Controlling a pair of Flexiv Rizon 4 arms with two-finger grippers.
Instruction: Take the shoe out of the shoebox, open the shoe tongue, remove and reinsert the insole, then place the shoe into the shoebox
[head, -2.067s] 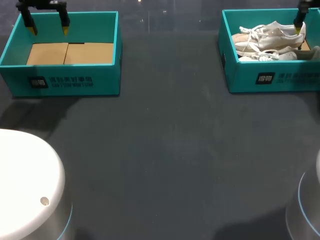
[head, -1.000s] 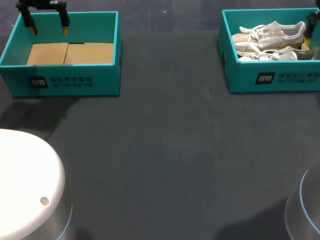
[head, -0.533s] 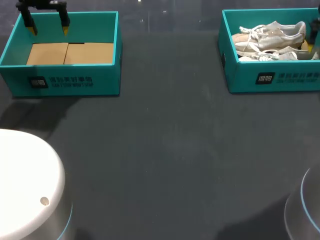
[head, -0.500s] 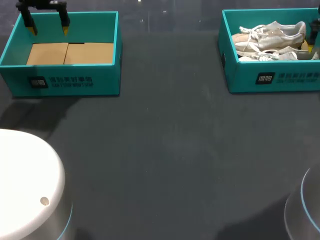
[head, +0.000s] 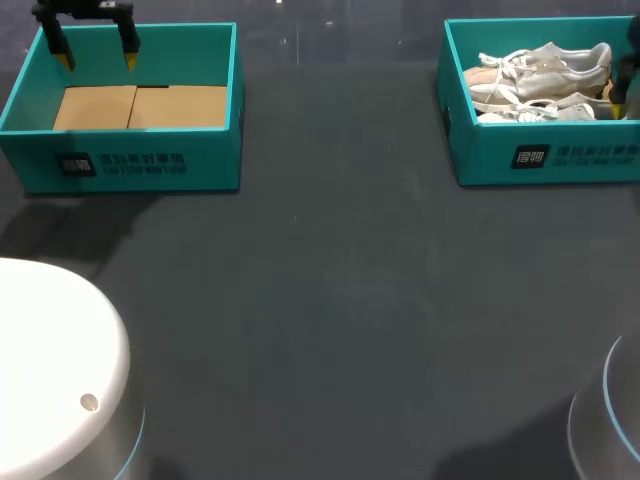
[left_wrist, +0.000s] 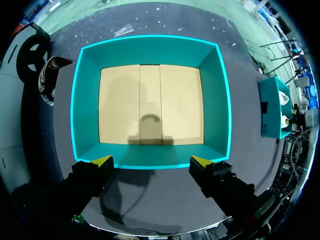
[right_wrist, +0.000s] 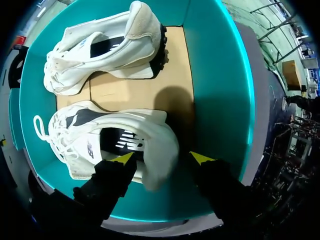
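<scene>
The white lace-up sneaker with a dark side logo (right_wrist: 100, 145) lies inside the teal cardboard shoebox (right_wrist: 220, 90), which sits at about two o'clock on the dark grey table (head: 330, 300) in the head view. Its rounded heel sits between the yellow tips of the right gripper (right_wrist: 162, 158). The jaws are spread wider than the heel. One tip is against the shoe's side and the other is off the heel, over the brown cardboard floor, so nothing is gripped. A second white sneaker (right_wrist: 100, 50) lies just beyond the first in the same box. Its heel points the same way and its toe is toward the left wall.

At about ten o'clock on the table, well apart from the shoebox, stands a second teal box (head: 130, 165) with a bare tan cardboard floor (left_wrist: 150, 105). The left gripper (left_wrist: 152, 160) hangs above the wall on its own side, with its jaws wide apart and nothing held.
</scene>
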